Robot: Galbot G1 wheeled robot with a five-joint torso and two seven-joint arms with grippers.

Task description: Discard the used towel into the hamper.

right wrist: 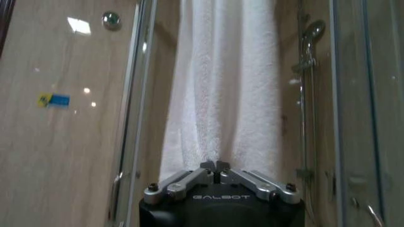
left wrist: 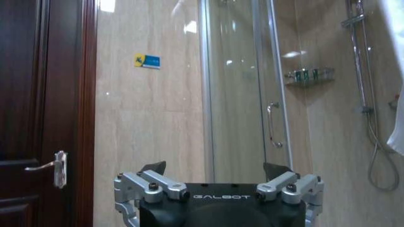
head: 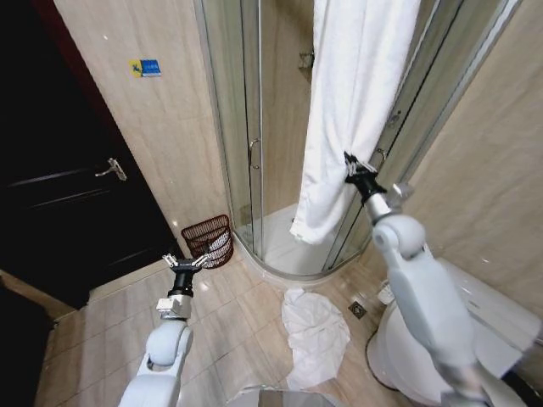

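A long white towel hangs down over the glass shower enclosure. My right gripper is raised to it and shut on the cloth about halfway down. In the right wrist view the fingertips meet on the towel, with the right gripper pinching the cloth. The hamper, a low reddish-brown see-through basket, stands on the floor against the wall beside the shower. My left gripper hovers open just in front of the hamper, holding nothing. The left wrist view shows the left gripper with its fingers spread wide, facing the wall.
A second white towel lies crumpled on the tiled floor near a drain. A white toilet stands at the lower right. A dark door is on the left. The glass shower door rises behind the hamper.
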